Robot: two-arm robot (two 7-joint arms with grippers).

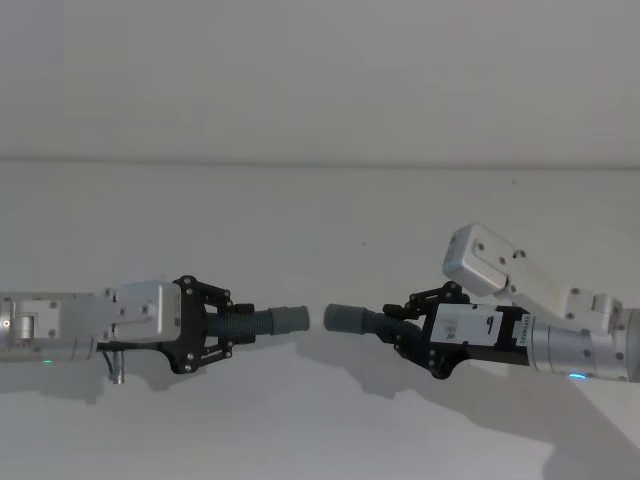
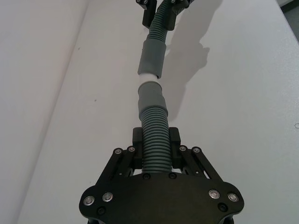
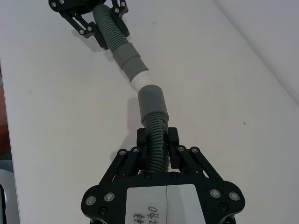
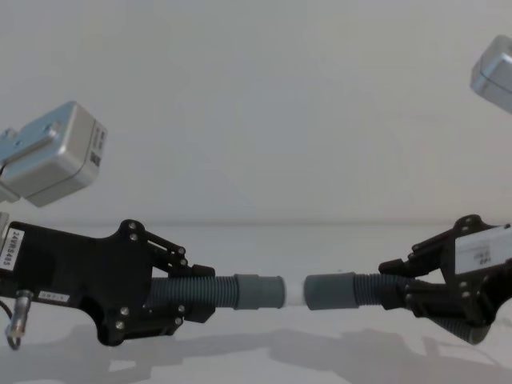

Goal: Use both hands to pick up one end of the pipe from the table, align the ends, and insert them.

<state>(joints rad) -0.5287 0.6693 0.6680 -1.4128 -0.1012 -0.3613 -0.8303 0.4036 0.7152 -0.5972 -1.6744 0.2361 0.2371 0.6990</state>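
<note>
A plain white table [image 1: 320,420] spans the foreground and meets a bare, pale wall [image 1: 320,80] along a straight horizontal line behind the work area; soft shadows of the arms fall on the surface beneath them. The left arm [image 1: 60,325] extends from the left edge roughly level and points inward, its silver-grey link ending in the black left gripper [image 1: 228,325], whose two fingers are pinched around the ribbed body of the left hose piece [image 1: 250,323]. The right arm [image 1: 580,345] enters from the right edge, angled slightly, with a silver-grey elbow housing raised above it; the black right gripper [image 1: 400,325], carrying a white label, has its fingers clamped on the ribbed body of the right hose piece [image 1: 378,322]. Both hose pieces are held clear of the table, lying nearly horizontal and pointing toward each other between the two grippers. The smooth grey cuff of the left piece [image 4: 260,291] carries a short white tip [image 4: 294,292] that projects toward the smooth grey cuff of the right piece [image 4: 328,290]. In the chest view the white tip reaches the mouth of the right cuff, and the two cuffs lie on almost one line; in the left wrist view and the right wrist view the white tip bridges the space between the two grey cuffs, and how far it sits inside cannot be told.
</note>
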